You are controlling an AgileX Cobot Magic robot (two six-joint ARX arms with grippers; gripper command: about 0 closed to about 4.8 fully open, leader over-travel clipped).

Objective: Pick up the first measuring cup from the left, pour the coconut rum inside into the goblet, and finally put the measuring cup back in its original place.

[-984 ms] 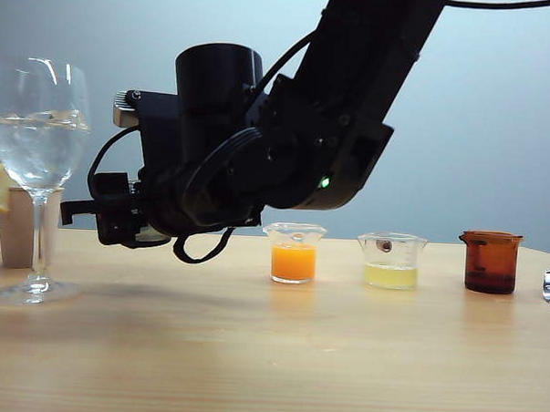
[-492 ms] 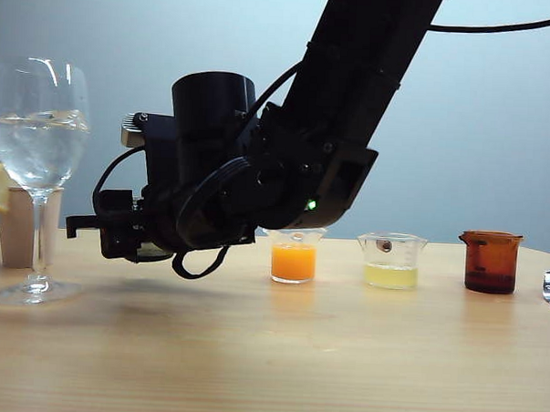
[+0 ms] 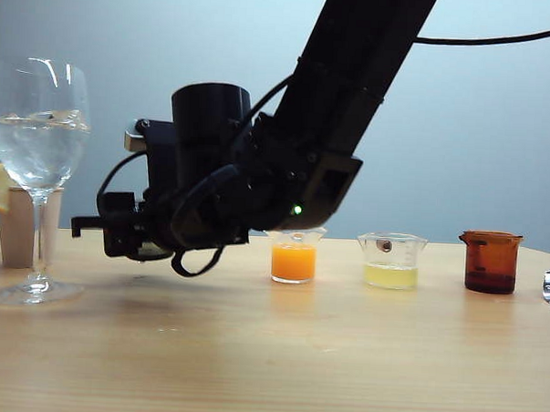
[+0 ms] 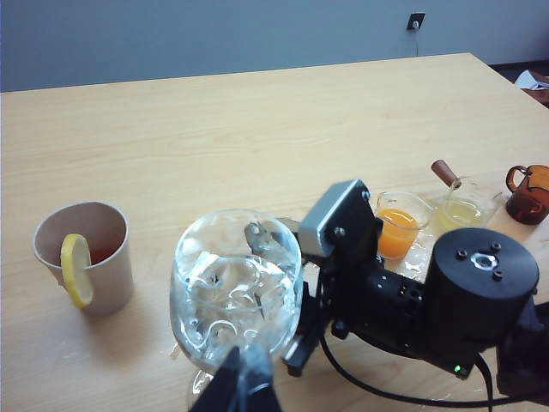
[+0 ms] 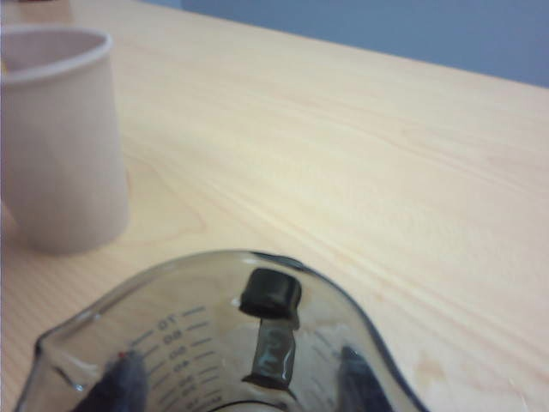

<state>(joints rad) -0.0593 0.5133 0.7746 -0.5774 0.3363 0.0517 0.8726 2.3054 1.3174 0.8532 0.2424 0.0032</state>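
Measuring cup (image 5: 223, 343) is in the right gripper (image 5: 257, 360), fingers closed on its body from both outer sides; cup looks upright and about empty, so the pour seems done. Goblet (image 3: 39, 141) stands at far left with ice and clear liquid, well apart from the gripper. Right arm (image 3: 258, 178) hangs low over the table (image 3: 268, 370) between goblet and orange cup (image 3: 294, 254). Left to do: set cup down in the empty first slot, release. Left gripper (image 4: 244, 382) sits near the goblet bowl, fingers look together, holding nothing
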